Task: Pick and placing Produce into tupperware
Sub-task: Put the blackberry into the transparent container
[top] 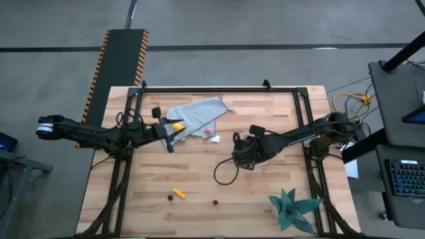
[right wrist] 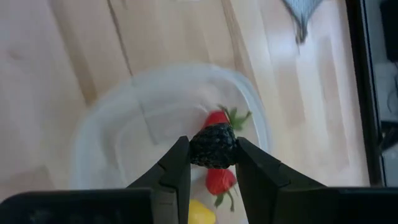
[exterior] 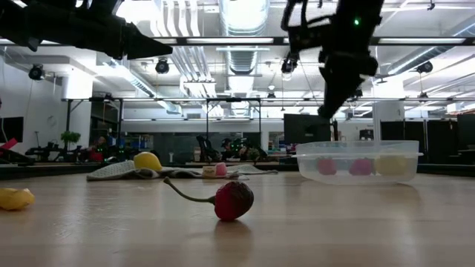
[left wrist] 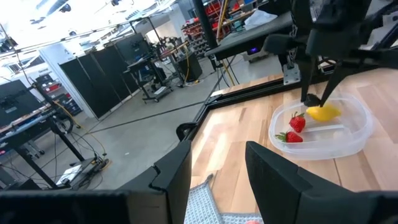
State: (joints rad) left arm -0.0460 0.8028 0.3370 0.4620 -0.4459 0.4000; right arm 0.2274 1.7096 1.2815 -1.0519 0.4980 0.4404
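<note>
My right gripper [right wrist: 213, 152] hangs over the clear tupperware [right wrist: 118, 124] at the table's middle right and is shut on a dark round berry [right wrist: 213, 144]. Inside the tupperware [left wrist: 354, 134] lie two red strawberries [left wrist: 297, 122] and a yellow lemon [left wrist: 323, 112]. My left gripper [left wrist: 217, 168] is open, raised above the grey-blue cloth [top: 199, 113], beside a lemon [top: 176, 125] that rests on it. A strawberry [top: 208, 131] lies at the cloth's edge. An orange-yellow stick [top: 178, 194], a dark brown bit [top: 170, 196] and a red cherry [exterior: 234, 200] lie on the near table. My right gripper pinches the dark berry [right wrist: 213, 144] between its two fingertips [right wrist: 180, 163], one on each side of it. The fingers come from above, pointing down. The berry is lifted clear, right over the tupperware's inside and above the strawberries.
A small white block [top: 214, 138] lies by the cloth. The teal spiky plant [top: 292, 209] stands at the near right corner. A black cable [top: 222, 174] loops on the table below my right arm. A black frame [top: 219, 88] runs along the table's far edge and sides.
</note>
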